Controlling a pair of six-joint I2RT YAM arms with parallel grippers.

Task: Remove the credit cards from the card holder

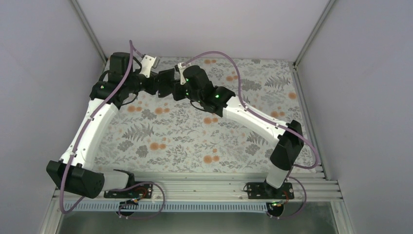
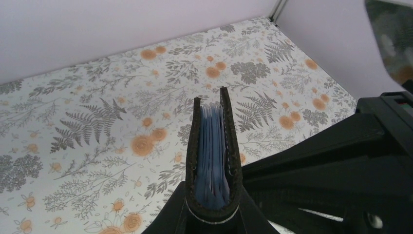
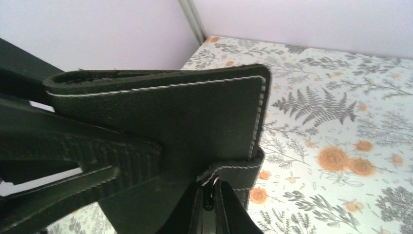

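The left hand (image 2: 213,214) grips the black card holder (image 2: 213,146) edge-on, pale blue inside showing, above the floral table (image 2: 97,122).

Robotics laboratory test cell: plain pale lilac panel walls (image 1: 195,24) meet at bare aluminium corner posts (image 1: 87,28) and enclose a table covered by a grey-and-orange floral printed cloth (image 1: 185,139). Two white-and-black jointed robot arms (image 1: 92,126), trailing purple cables (image 1: 129,66), are bolted to a slotted aluminium rail (image 1: 195,186) along the near edge.
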